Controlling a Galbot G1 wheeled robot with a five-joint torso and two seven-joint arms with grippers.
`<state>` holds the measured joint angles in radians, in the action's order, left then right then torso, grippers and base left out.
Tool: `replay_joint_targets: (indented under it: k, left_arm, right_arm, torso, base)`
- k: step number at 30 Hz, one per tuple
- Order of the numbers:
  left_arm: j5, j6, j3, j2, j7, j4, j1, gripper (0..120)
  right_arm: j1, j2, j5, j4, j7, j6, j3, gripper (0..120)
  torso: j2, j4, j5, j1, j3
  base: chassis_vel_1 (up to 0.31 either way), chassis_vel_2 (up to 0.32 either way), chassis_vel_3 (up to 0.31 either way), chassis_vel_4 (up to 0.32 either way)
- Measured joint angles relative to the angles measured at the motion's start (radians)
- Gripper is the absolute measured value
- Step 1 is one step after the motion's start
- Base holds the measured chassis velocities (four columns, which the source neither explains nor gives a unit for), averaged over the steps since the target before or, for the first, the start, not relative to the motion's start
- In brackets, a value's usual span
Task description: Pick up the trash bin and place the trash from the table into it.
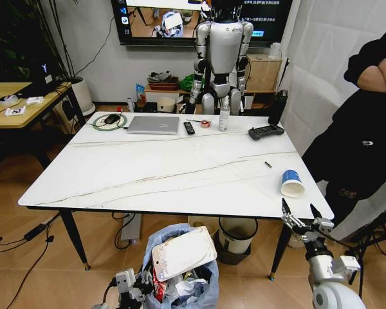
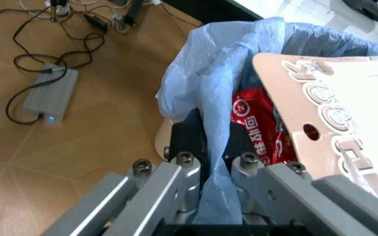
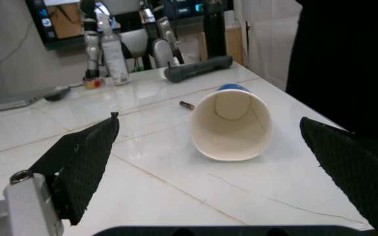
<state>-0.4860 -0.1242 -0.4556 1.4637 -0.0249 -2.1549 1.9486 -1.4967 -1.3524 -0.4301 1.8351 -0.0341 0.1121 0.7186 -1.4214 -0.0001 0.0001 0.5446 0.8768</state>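
Note:
The trash bin (image 1: 180, 273), lined with a crinkly light-blue bag (image 2: 208, 73), hangs low in front of the table (image 1: 167, 174). It holds a pale cardboard sheet (image 2: 333, 113) and a red wrapper (image 2: 258, 128). My left gripper (image 1: 132, 286) is shut on the bin's rim and bag, its dark finger (image 2: 189, 137) pressed against the liner. A blue-white paper cup (image 1: 291, 183) lies on its side near the table's front right edge, its mouth (image 3: 232, 125) facing my right gripper (image 1: 302, 215). That gripper hovers open just off the table corner, fingers (image 3: 84, 157) spread wider than the cup.
At the table's far side are a laptop (image 1: 154, 124), remote (image 1: 189, 127), spray bottle (image 1: 224, 117), black controller (image 1: 266, 132) and a small dark stub (image 1: 268, 165). A black-rimmed white bin (image 1: 237, 235) stands under the table. A person (image 1: 363, 129) stands right. Cables and an adapter (image 2: 49, 96) lie on the floor.

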Motion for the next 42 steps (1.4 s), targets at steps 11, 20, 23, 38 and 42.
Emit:
replay_joint_targets:
  k: [11, 20, 23, 38, 42]
  left_arm:
    - [-0.006, 0.0, -0.008, -0.001, 0.005, -0.011, 0.007, 0]
    - [-0.031, -0.007, -0.001, -0.006, 0.005, -0.014, 0.012, 0]
    - [-0.035, -0.009, 0.0, -0.007, 0.005, -0.018, 0.014, 0]
    - [-0.029, -0.01, -0.008, -0.001, 0.004, -0.035, 0.023, 0]
    - [-0.024, -0.01, -0.007, 0.005, 0.003, -0.035, 0.024, 0]
  right_arm:
    - [0.084, 0.045, -0.022, -0.104, 0.012, -0.039, -0.016, 100]
    - [0.111, 0.064, -0.032, -0.148, 0.002, -0.044, -0.009, 100]
    - [0.136, 0.076, -0.034, -0.183, 0.007, -0.052, -0.012, 100]
    - [0.256, 0.147, -0.044, -0.333, 0.01, -0.063, -0.035, 100]
    - [0.289, 0.167, -0.051, -0.366, 0.009, -0.065, -0.045, 100]
  torso:
    - [0.0, 0.0, 0.0, 0.0, 0.0]
    - [0.0, 0.0, -0.0001, 0.0, 0.0]
    - [0.0, 0.0, 0.0, 0.0, 0.0]
    - [0.0, 0.0, -0.0001, 0.0, 0.0]
    - [0.0, 0.0001, -0.0001, 0.0, 0.0]
  base:
    - [0.0, 0.0, 0.0, 0.0]
    - [0.0, 0.0, 0.0, 0.0]
    - [0.0, 0.0, 0.0, 0.0]
    - [0.0, 0.0, 0.0, 0.0]
    - [0.0, 0.0, 0.0, 0.0]
